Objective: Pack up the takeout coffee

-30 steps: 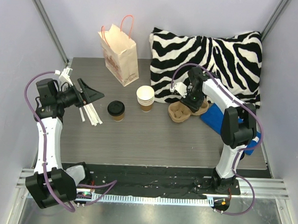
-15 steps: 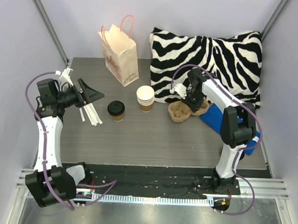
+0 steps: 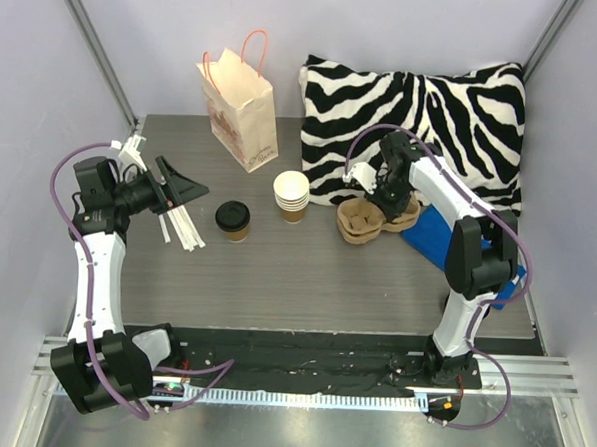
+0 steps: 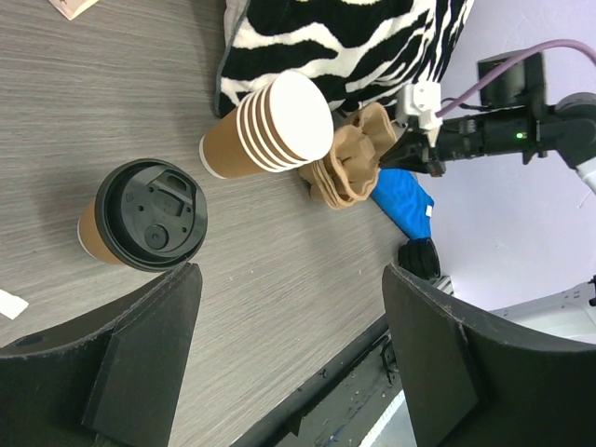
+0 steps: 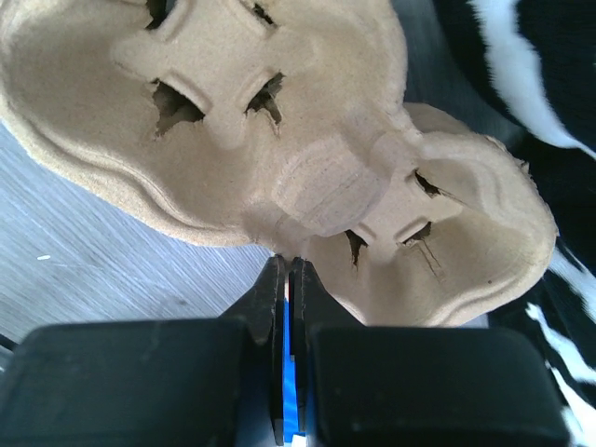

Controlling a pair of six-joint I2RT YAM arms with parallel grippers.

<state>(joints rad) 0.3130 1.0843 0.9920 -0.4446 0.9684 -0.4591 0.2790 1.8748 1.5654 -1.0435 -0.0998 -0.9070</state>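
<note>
Right wrist shows the right pincer (image 5: 287, 265) pinched tight on the carrier (image 5: 317, 177) rim; left pincer (image 4: 291, 279) gapes wide, left of the coffee (image 4: 149, 216).

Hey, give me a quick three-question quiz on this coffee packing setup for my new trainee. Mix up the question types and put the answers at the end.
1. True or false: the takeout coffee already sits in the cup carrier.
2. Pick one. The right pincer is: A) wide open above the carrier, B) shut on the carrier's rim, C) out of every view.
3. Fill in the blank: the left pincer, aimed toward the lidded cup, is ____ (open or shut).

Key: 1 false; 2 B; 3 open.
</note>
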